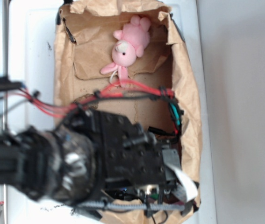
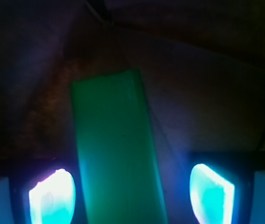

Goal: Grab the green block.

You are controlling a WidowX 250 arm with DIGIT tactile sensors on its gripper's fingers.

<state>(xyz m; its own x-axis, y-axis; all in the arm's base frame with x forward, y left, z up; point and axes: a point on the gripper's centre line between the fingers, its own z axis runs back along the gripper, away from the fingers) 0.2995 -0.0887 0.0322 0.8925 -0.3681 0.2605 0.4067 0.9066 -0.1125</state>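
The green block lies lengthwise between the two glowing fingertips of the WidowX gripper, seen from the wrist camera inside a dim cardboard box. The jaws stand apart, with the left pad almost against the block's edge and a wider gap on the right; no pad is seen pressing on it. From the exterior view the arm hides the block entirely, filling the box's near end, while a pink plush toy rests against the far wall. The off-centre alignment is the likely trouble: closing could push the slab sideways before both pads meet it, or a pad could ride onto its flat top. The paper wall at the near right corner sits close to the wrist and could snag.
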